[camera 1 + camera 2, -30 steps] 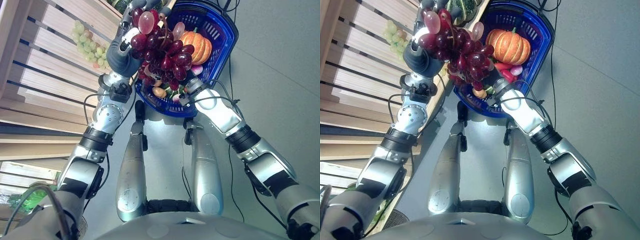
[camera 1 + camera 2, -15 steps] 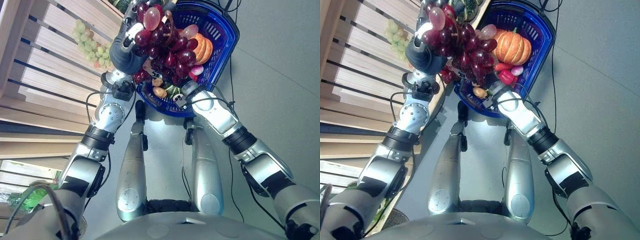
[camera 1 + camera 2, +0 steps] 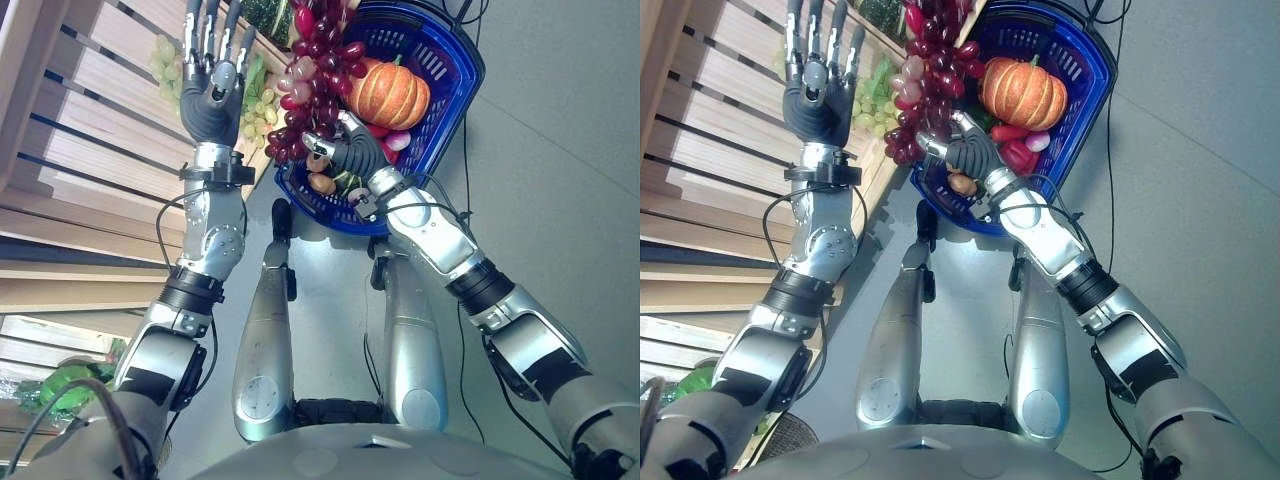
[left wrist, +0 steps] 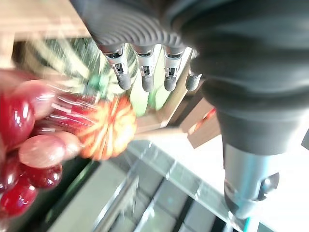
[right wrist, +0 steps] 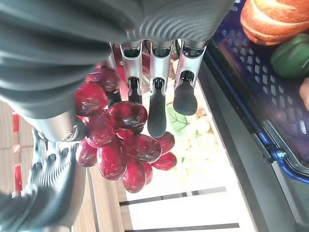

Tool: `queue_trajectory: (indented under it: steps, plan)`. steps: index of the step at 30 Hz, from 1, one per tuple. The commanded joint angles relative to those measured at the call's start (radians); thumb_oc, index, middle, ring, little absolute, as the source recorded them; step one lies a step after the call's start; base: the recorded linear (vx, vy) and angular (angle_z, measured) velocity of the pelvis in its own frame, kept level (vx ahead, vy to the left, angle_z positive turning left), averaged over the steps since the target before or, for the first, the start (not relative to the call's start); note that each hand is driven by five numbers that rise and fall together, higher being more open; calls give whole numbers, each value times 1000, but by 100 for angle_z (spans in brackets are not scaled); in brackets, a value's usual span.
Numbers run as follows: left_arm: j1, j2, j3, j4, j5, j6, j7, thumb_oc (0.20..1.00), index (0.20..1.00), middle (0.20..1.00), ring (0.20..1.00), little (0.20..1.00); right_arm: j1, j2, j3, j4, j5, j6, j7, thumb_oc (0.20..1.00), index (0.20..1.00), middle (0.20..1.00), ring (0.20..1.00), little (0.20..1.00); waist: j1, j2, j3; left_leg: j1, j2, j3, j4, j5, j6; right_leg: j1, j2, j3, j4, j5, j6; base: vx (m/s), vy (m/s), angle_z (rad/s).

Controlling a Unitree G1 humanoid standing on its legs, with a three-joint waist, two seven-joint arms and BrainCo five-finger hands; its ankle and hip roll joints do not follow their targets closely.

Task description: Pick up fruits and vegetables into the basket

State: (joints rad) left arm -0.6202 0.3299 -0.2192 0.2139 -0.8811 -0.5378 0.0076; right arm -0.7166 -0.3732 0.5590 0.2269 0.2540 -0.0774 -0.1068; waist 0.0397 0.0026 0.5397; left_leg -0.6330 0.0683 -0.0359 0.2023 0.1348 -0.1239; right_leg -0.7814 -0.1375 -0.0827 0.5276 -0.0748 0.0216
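Note:
A bunch of red grapes point(image 3: 312, 75) hangs at the left rim of the blue basket point(image 3: 457, 90), partly over it. My right hand point(image 3: 345, 152) sits just below the bunch at the basket's near rim. In the right wrist view its fingers point(image 5: 157, 104) are curled, with the red grapes point(image 5: 120, 145) between them and the thumb, touching. My left hand point(image 3: 208, 95) is up over the slatted wooden shelf point(image 3: 90, 150), fingers straight and spread, holding nothing. An orange pumpkin point(image 3: 388, 95) lies in the basket, along with a red pepper point(image 3: 1017, 152) and small items.
Green grapes point(image 3: 255, 105) lie on the shelf edge between my left hand and the basket. A dark green striped melon point(image 3: 268, 15) sits further along the shelf. Grey floor point(image 3: 560, 180) stretches to the right of the basket.
My left hand let go of the red grapes, opened and moved left over the shelf. The bunch now hangs at the basket rim against my right hand, which closed on it.

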Motion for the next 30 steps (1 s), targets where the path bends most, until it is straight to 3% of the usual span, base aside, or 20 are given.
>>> queue_trajectory:
  steps: [1,7,12,22,30]
  plan:
    - [-19,6,51,-23,142,-83,107,1000,1000,1000,1000,1000,-25,36,-22,-78,27,-116,-8,200,200,200,200,200,-11,40,-20,-48,-115,43,98,-106,80,98,49,-95,-133,-1,-12,-2,-18,5]
    - [-30,15,67,33,306,-57,318,1000,1000,1000,1000,1000,-22,41,-32,-41,70,-130,-38,200,200,200,200,200,-12,47,-20,-52,-113,48,103,-106,76,90,48,-94,-125,-3,-10,0,-3,1]
    - [-59,55,81,134,413,-29,427,1000,1000,1000,1000,1000,-23,18,-52,27,174,-138,-61,200,200,200,200,200,-17,54,-20,-55,-109,57,105,-104,72,82,48,-89,-116,-5,-9,0,14,0]
    - [-120,114,77,322,441,-31,495,1000,1000,1000,1000,1000,-33,-39,-89,253,258,-200,-86,200,200,200,200,200,-31,72,-20,-54,-98,74,100,-104,64,68,46,-81,-105,-13,-8,-7,31,-3]
    - [-194,173,44,419,509,22,542,1000,1000,1000,1000,1000,-110,-74,-84,421,268,-175,-65,200,200,200,200,200,-30,84,-20,-55,-96,77,104,-106,58,65,40,-82,-104,-15,-9,0,0,0]
